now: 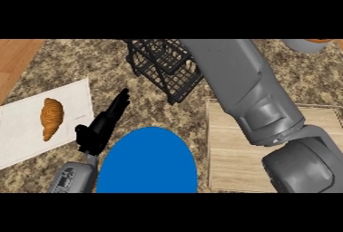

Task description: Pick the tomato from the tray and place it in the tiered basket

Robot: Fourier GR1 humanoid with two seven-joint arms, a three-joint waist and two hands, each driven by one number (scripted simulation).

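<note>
- The speckled brown stone counter (67, 68) fills the view, with a strip of light wood (17, 54) at the upper left corner.
- The flat white placemat (26, 136) carries only a golden croissant (51, 118).
- The left hand (97, 129) has straight fingers, held together, near the placemat.
- The round blue plate (147, 163) lies just beside it.
- The black wire tiered basket (164, 68) is partly covered by the grey right forearm (248, 90), which also crosses the pale wooden tray (227, 154).
- The right hand is out of view (its state I cannot tell), and the tomato is not visible.

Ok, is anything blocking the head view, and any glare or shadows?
Head view: the grey right forearm crosses the frame and hides part of the black wire basket; the light is flat and even, with no glare; no distinct shadow shows under the croissant or the left robot hand.
</note>
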